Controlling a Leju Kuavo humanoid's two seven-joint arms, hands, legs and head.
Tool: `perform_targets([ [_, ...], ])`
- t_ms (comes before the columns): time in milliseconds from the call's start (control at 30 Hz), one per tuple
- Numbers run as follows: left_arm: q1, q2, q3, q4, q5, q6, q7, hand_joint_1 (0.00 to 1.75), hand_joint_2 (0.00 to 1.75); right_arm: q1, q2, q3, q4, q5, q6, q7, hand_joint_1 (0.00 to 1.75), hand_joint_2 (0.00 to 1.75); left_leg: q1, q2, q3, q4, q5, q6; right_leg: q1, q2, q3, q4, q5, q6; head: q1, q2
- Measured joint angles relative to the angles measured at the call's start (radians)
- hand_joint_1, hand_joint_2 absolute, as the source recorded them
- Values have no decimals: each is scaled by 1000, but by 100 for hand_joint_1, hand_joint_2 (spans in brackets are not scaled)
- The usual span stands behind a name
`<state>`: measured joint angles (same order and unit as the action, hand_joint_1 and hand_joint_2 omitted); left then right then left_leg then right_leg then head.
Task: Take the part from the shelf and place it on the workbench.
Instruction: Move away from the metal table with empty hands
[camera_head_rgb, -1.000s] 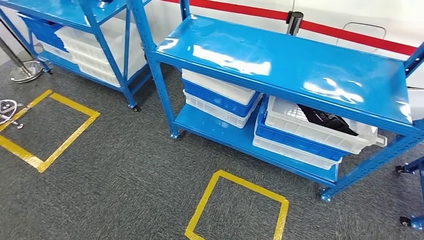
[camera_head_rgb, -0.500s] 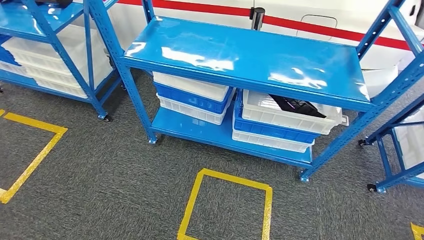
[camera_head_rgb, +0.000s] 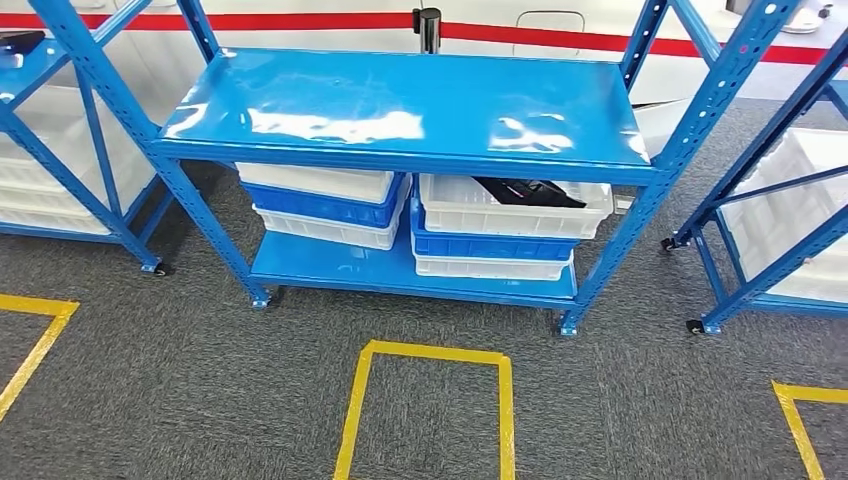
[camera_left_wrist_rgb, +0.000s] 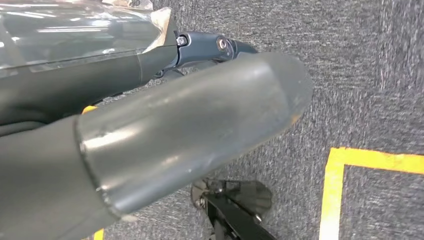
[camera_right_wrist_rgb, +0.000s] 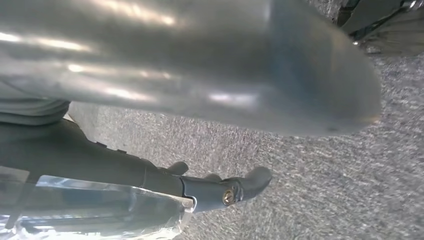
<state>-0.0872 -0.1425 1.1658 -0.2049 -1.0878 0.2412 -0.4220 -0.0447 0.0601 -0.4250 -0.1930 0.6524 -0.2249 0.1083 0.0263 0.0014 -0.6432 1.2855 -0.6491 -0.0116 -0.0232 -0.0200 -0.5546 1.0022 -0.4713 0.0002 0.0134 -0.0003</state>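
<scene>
A black part (camera_head_rgb: 528, 191) lies in the top white bin (camera_head_rgb: 470, 215) of the right-hand stack, under the top board of the blue shelf (camera_head_rgb: 400, 100) straight ahead in the head view. The board partly hides the part. My left hand (camera_left_wrist_rgb: 190, 130) hangs over grey carpet, its thick grey thumb stretched out and a dark finger (camera_left_wrist_rgb: 220, 47) beyond it, holding nothing. My right hand (camera_right_wrist_rgb: 200, 75) also hangs over the carpet, with its thumb out and a dark finger (camera_right_wrist_rgb: 235, 187) slightly bent; it holds nothing.
A yellow taped square (camera_head_rgb: 425, 352) marks the carpet in front of the shelf. More blue racks with white bins stand at the left (camera_head_rgb: 60, 120) and right (camera_head_rgb: 770, 180). White and blue bins (camera_head_rgb: 320, 205) are stacked at the lower left. A black post (camera_head_rgb: 428, 28) stands behind.
The whole picture has shifted: my view swung round, so the shelf now sits square in the middle and a rack shows at the right. The things themselves have not moved.
</scene>
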Motion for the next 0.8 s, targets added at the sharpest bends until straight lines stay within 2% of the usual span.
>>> perform_targets([
  [33,1,0,0,0,0,0,0,0,0,0,1,0,0,0,-2,0,0,0,0,-2,-12,16,7,1,2,7,1,0,0,0,0,0],
  [67,2,0,0,0,0,0,0,0,0,1,1,0,0,0,-4,1,0,0,0,-2,-4,-11,34,3,2,13,3,1,0,0,0,0],
  [133,1,0,0,0,0,0,0,0,0,0,2,0,0,0,-6,1,0,0,0,-3,55,-146,110,9,4,22,7,2,-1,1,-1,0],
  [167,1,0,0,0,0,0,0,0,0,-1,3,0,0,0,-6,1,0,0,-1,-4,82,-208,136,12,7,25,7,3,-2,3,-1,0],
  [200,0,0,0,0,0,0,0,0,0,-1,3,0,0,0,-6,1,0,0,-1,-5,99,-251,150,14,12,27,5,5,-4,6,-1,0],
  [233,-1,0,0,0,0,0,0,0,0,-1,3,0,0,1,-7,2,0,0,-3,-5,105,-269,153,14,18,29,1,6,-6,7,0,0],
  [300,-1,-1,0,0,0,0,0,0,0,0,2,0,0,2,-7,2,0,0,-10,-5,105,-272,155,14,24,29,-6,7,-8,12,2,0],
  [400,-1,-1,0,0,0,0,0,0,131,0,2,1,0,6,-7,2,0,0,-22,-5,104,-272,155,23,21,29,-5,5,-5,22,2,0],
  [433,-1,-1,0,0,0,0,-1,0,175,0,2,1,0,7,-7,2,0,44,-24,-5,104,-272,156,25,20,29,-3,4,-4,25,2,0],
  [533,-1,-1,0,0,0,0,-1,0,175,0,2,1,0,10,-7,2,0,175,-26,-5,102,-271,158,30,18,29,2,2,0,30,2,0],
  [700,1,0,-18,0,17,-8,8,0,175,3,2,9,-1,5,-5,-9,0,175,-27,-5,101,-271,158,31,17,29,2,0,1,32,2,0],
  [767,6,4,-52,-2,48,-15,22,0,87,8,0,22,-2,-13,0,-15,0,175,-27,-5,101,-271,157,32,16,29,2,0,1,32,1,0],
  [800,10,6,-70,-3,67,-19,30,0,44,10,-1,29,-4,-25,4,-17,0,131,-27,-5,101,-271,157,32,15,29,1,0,1,32,1,0],
])
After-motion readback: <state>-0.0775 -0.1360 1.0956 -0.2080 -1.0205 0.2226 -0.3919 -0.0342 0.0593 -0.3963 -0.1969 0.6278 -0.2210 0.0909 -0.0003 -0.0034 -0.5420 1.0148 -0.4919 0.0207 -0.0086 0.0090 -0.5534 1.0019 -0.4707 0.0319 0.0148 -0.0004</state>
